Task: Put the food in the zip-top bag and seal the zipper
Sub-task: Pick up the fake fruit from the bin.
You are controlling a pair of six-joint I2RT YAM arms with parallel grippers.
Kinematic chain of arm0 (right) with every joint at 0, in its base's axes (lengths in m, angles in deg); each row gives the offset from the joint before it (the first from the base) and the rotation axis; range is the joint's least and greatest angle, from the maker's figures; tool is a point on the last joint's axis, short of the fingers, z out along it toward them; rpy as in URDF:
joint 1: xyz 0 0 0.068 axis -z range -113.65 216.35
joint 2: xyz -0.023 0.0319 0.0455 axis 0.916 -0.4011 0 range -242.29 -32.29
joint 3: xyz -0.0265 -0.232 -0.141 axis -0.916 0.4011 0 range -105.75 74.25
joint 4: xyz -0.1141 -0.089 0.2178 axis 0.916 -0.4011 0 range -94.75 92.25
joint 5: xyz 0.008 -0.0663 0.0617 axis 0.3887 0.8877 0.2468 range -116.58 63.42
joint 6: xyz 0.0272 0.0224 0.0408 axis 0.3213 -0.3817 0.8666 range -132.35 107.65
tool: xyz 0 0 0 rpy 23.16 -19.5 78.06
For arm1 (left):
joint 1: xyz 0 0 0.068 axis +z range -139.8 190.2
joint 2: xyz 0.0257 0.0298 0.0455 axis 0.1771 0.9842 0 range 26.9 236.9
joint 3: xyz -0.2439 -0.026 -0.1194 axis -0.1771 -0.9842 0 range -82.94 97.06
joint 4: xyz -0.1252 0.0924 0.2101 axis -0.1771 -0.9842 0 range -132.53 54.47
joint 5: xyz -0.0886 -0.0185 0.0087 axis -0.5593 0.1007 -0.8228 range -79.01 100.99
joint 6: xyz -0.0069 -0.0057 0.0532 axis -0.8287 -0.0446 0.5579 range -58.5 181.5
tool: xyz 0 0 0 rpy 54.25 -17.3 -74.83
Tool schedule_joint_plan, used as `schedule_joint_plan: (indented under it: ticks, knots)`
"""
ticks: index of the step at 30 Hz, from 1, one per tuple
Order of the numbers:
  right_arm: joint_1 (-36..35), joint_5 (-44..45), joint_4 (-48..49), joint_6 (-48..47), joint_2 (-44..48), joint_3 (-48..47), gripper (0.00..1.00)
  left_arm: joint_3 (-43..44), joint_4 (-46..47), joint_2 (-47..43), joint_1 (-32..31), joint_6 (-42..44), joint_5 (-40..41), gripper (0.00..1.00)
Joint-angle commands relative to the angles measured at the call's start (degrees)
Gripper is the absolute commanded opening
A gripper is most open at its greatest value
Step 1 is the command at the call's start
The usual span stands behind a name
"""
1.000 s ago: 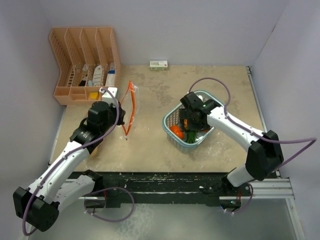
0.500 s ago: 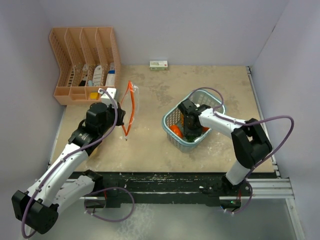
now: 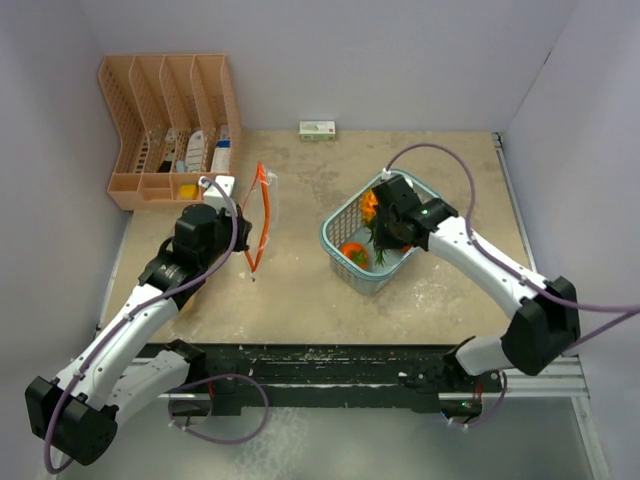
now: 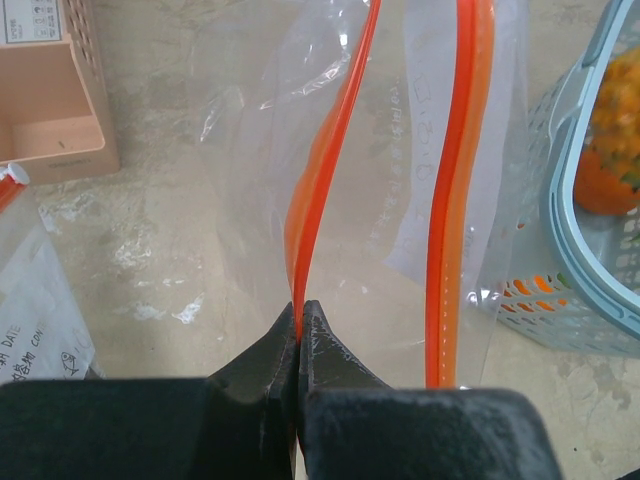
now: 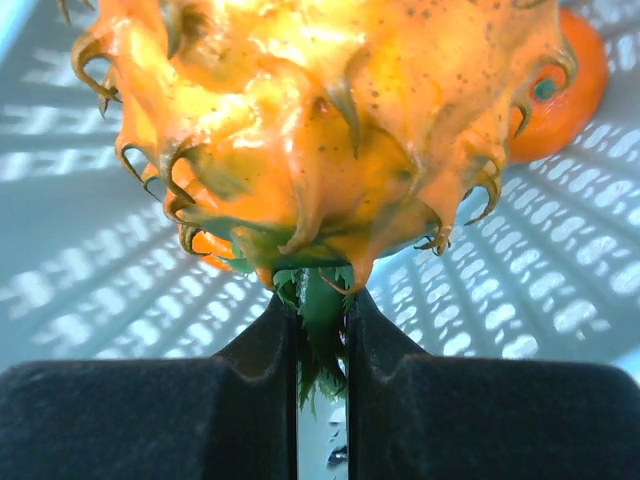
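The zip-top bag (image 3: 262, 215) stands on edge at the table's left, clear and crinkly, its mouth held apart. My left gripper (image 4: 300, 310) is shut on the near strip of the red-orange zipper (image 4: 325, 170); the other strip (image 4: 455, 200) hangs free to the right. A small orange pineapple (image 3: 369, 207) hangs over the teal basket (image 3: 335, 255), and my right gripper (image 5: 322, 305) is shut on its green leaves (image 5: 322, 290). In the right wrist view the pineapple (image 5: 320, 120) fills the top. An orange (image 5: 570, 90) and other food lie in the basket below.
A peach-coloured desk organiser (image 3: 170, 125) stands at the back left. A small box (image 3: 317, 128) lies by the back wall. A flat labelled plastic bag (image 4: 35, 320) lies under my left arm. The basket's rim (image 4: 565, 240) is just right of the bag.
My right gripper closed on the pineapple's leaves inside the basket and lifted it up and back. The basket shifted slightly left. The left arm and the bag stayed still.
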Motion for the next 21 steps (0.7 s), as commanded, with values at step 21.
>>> schedule_joint_plan:
  ticks: [21]
  knots:
    - [-0.43, -26.46, 10.51, -9.54, 16.87, -12.96, 0.0, 4.1, 2.97, 5.97, 0.16, 0.42, 1.25, 0.0]
